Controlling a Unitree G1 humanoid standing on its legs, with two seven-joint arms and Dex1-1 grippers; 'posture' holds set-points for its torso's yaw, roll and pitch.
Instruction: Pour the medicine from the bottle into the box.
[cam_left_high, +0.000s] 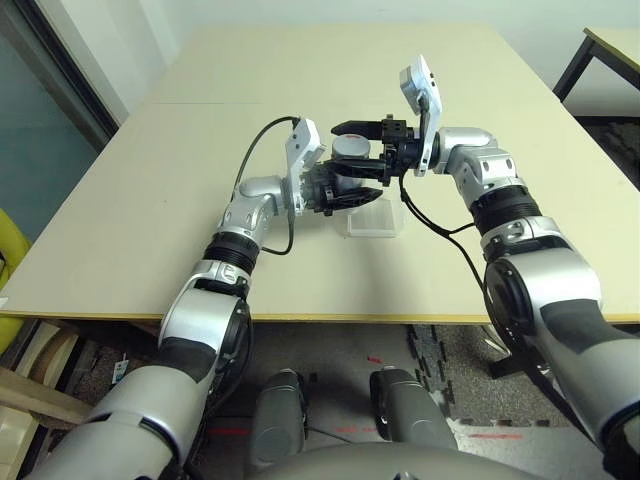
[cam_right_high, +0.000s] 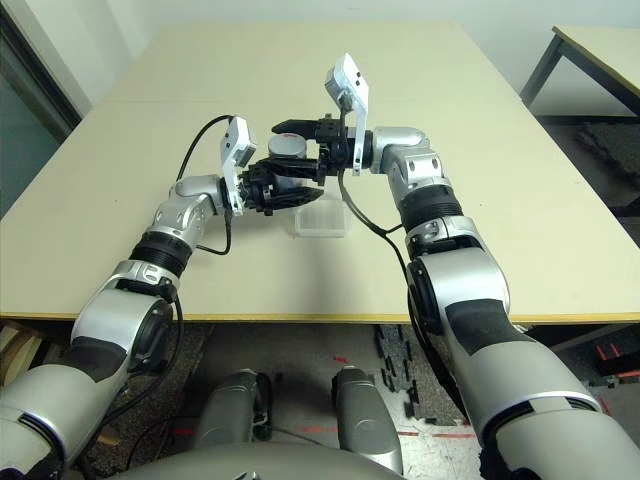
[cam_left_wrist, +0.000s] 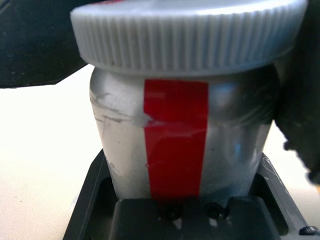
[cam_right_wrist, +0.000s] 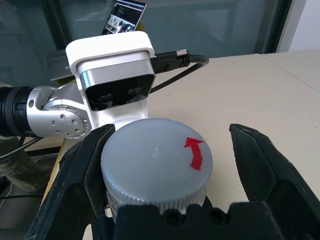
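The left gripper (cam_left_high: 345, 192) is pinching the small silvery-grey round bottle with a red stripe (cam_left_wrist: 175, 145), holding it up so it cannot spin. The right gripper (cam_right_wrist: 170, 165) has its black fingers spread around the ridged grey cap (cam_right_wrist: 156, 165); I think it means to twist the cap off. The clear flat square plastic box (cam_left_high: 376, 221) waits just below on the big tan table (cam_left_high: 150, 200), with room all around.

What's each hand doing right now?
Left hand: shut on the bottle.
Right hand: open, fingers either side of the bottle's cap.
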